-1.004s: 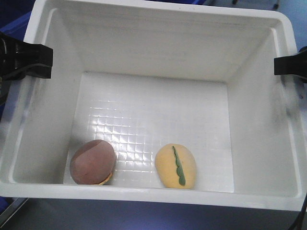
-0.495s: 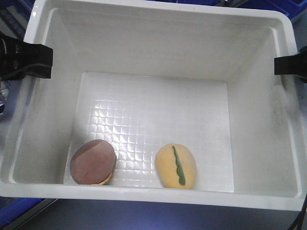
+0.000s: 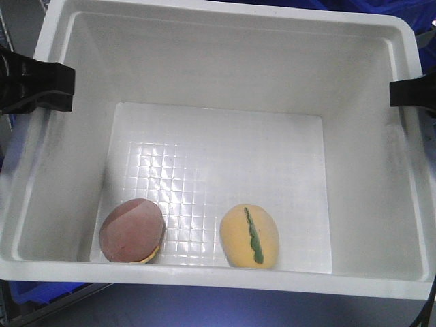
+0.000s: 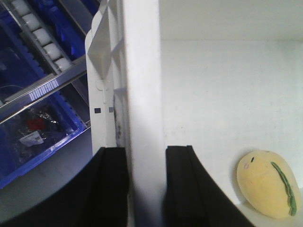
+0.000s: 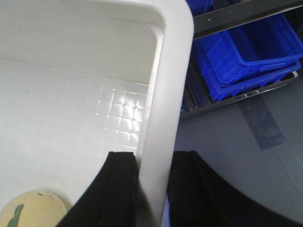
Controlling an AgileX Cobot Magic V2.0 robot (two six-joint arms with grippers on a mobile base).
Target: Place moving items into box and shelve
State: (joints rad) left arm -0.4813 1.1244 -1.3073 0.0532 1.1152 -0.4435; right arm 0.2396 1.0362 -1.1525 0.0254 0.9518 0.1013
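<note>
Rigid white plastic tote [image 3: 225,17], smooth walls, glossy grid floor. Inside by near wall, apart: matte brownish-pink disc [image 3: 131,230] with tan edge, yellow egg lump [image 3: 249,236] with green scalloped stripe. left gripper [image 4: 146,189] clamps left wall, right gripper [image 5: 154,194] clamps right wall

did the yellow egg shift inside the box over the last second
No. The yellow egg lies on the same spot of the box floor grid, with the same gap to the pink disc.
</note>
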